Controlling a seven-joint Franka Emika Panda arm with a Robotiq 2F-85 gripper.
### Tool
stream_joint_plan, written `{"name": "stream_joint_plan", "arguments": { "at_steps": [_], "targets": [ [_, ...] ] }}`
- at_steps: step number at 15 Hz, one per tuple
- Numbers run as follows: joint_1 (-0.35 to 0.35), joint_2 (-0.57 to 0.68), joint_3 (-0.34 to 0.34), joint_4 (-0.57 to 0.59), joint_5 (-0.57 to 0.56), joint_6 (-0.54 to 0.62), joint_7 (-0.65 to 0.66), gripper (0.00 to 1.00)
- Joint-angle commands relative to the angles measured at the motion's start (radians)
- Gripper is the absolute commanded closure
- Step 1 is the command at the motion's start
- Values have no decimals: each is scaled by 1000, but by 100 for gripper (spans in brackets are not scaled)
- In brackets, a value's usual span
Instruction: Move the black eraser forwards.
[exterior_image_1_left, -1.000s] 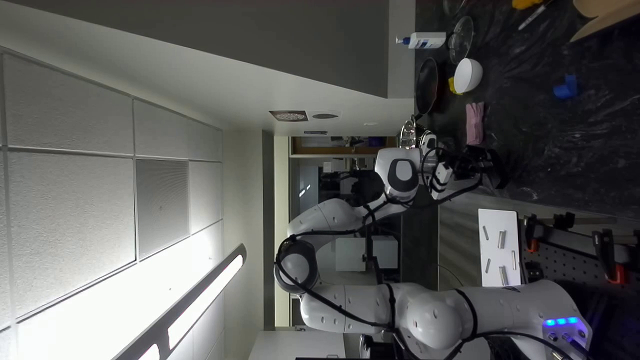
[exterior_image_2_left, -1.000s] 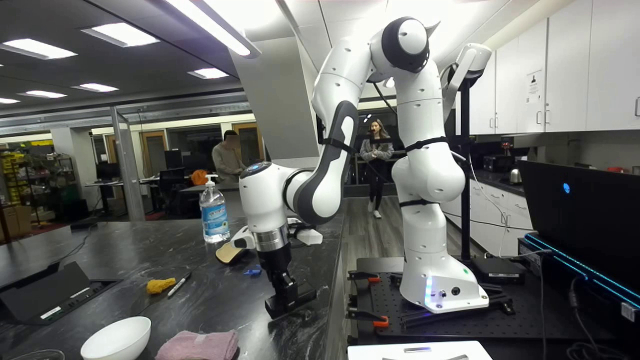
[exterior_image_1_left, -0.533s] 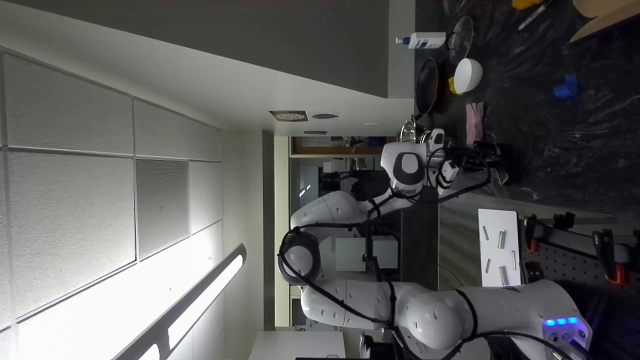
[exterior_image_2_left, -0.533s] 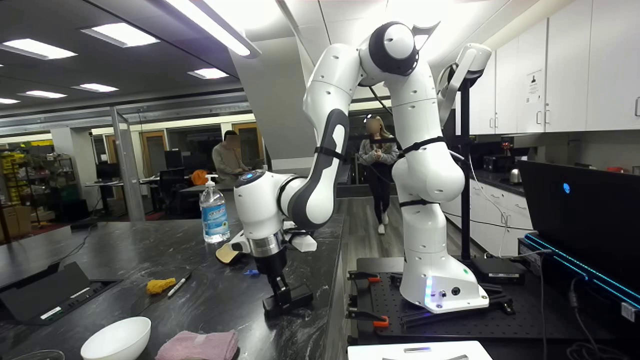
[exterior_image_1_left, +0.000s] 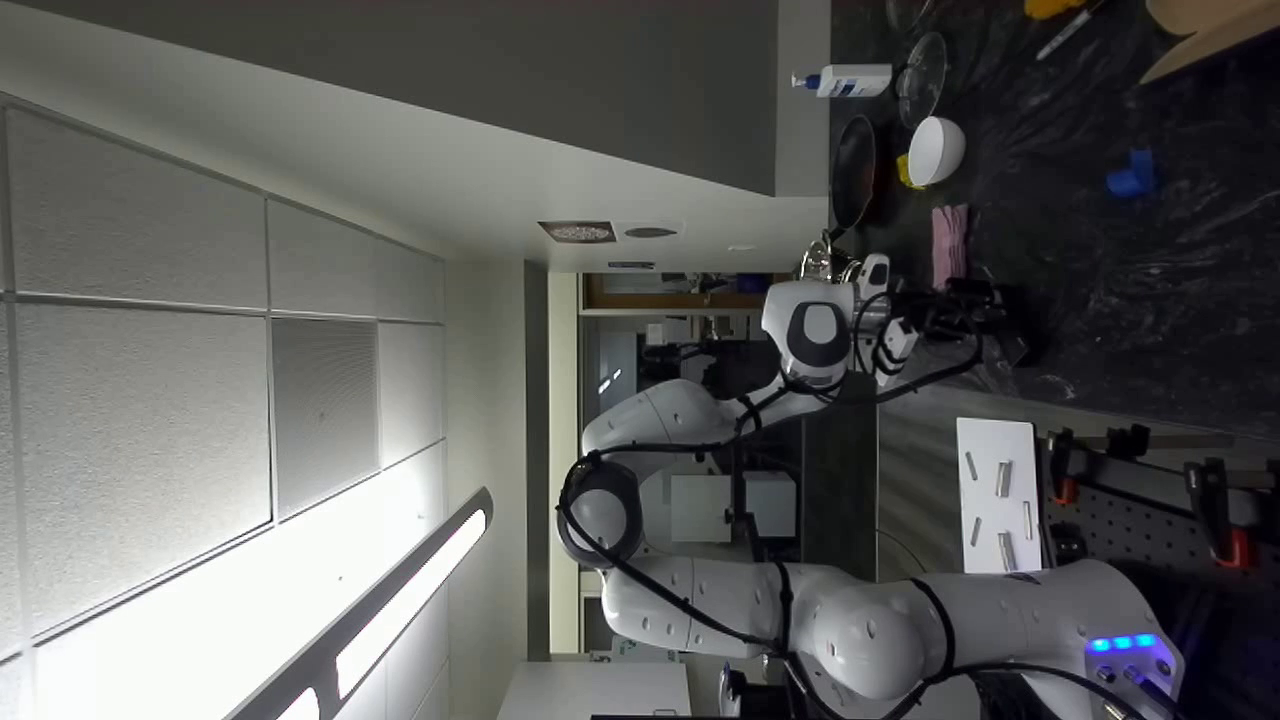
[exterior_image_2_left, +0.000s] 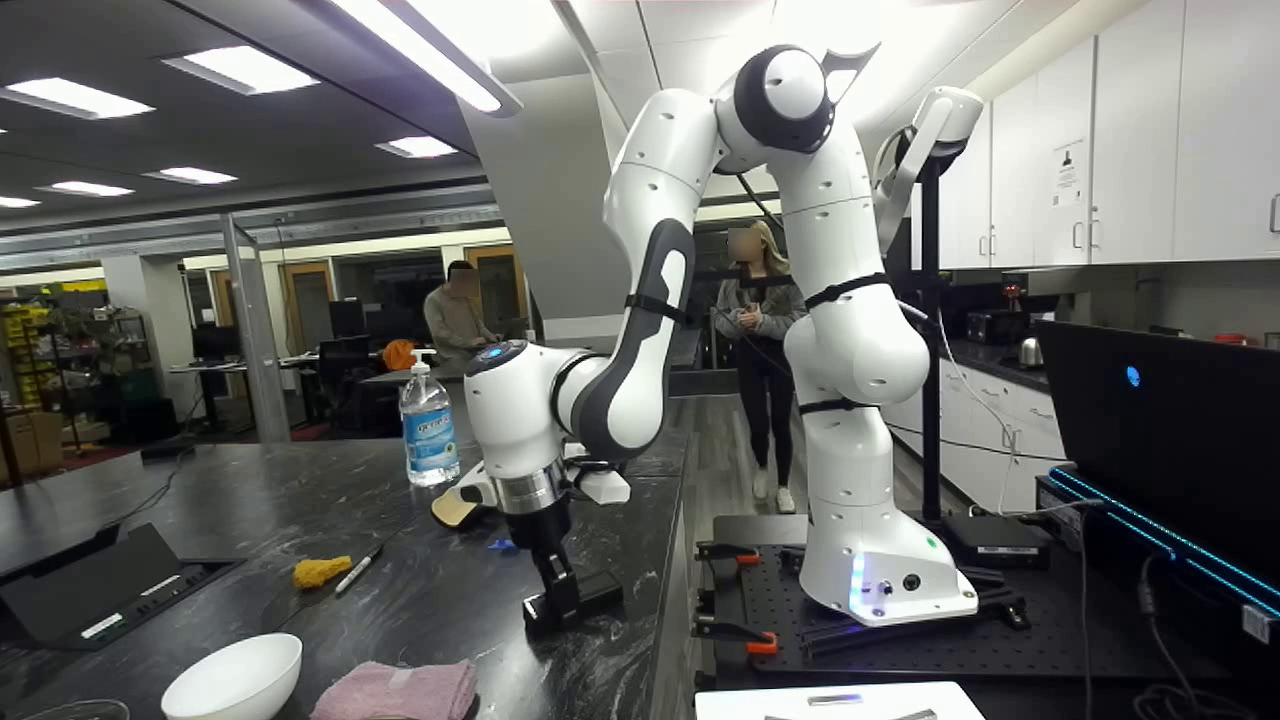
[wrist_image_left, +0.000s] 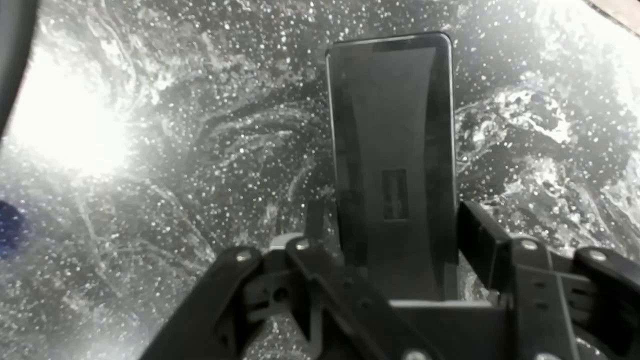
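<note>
The black eraser is a dark oblong block lying on the black marbled counter, long side pointing away from my wrist. It also shows as a dark block in both exterior views. My gripper is low, with its fingers either side of the eraser's near part. The right finger touches or nearly touches its side; a thin strip of counter shows between the left finger and the eraser. The gripper looks open around it. The eraser's near end is hidden by the gripper.
A pink folded cloth and a white bowl stand near the gripper. A blue object, a yellow item, a marker and a large pump bottle lie further off. The counter's edge runs close by.
The gripper and eraser have shifted slightly away from the robot base, mostly in the first half second. The left finger now stands slightly off the eraser. A person in the background has walked closer.
</note>
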Motion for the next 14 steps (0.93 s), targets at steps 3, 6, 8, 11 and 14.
{"name": "stream_joint_plan", "arguments": {
  "at_steps": [3, 6, 8, 11, 14],
  "targets": [
    [-4, -3, -2, 21, 1, -31, -8, 0],
    [-4, -20, 6, 21, 25, -37, -31, 0],
    [-4, -38, 16, 26, 57, -50, -50, 0],
    [-4, -83, 29, 48, 125, -103, -67, 0],
    [-6, -142, 33, 92, 192, -187, -84, 0]
  ]
}}
